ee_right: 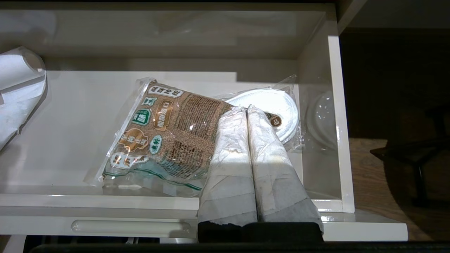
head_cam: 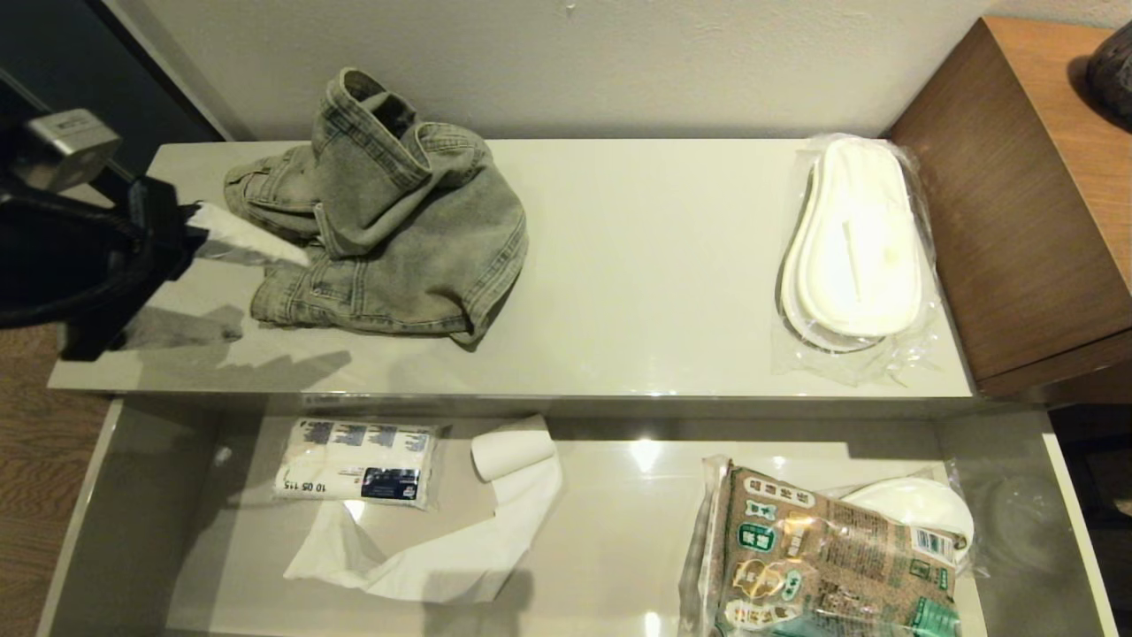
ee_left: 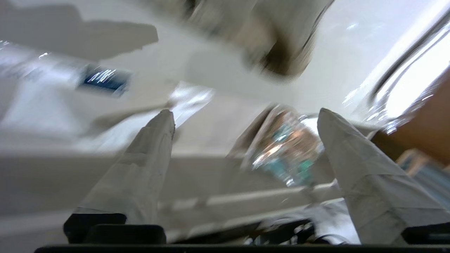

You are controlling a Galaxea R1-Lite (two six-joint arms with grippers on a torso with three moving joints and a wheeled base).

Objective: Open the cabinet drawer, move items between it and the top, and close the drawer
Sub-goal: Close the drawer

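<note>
Against a plain pale wall, the glossy cream top [head_cam: 654, 265] carries crumpled grey-blue denim jeans [head_cam: 389, 221] at its left end, where the left gripper [head_cam: 252, 243] hovers released just beside them, and plastic-wrapped flat white slippers [head_cam: 853, 243] at its right end, beside a brown wooden unit [head_cam: 1017, 221]. Below, the cabinet drawer [head_cam: 133, 504] stands open, holding a white paper roll [head_cam: 508, 456] and a crinkly brown-and-green packet [head_cam: 822, 557]; above the packet the right gripper [ee_right: 247, 111] is clenched, empty.
</note>
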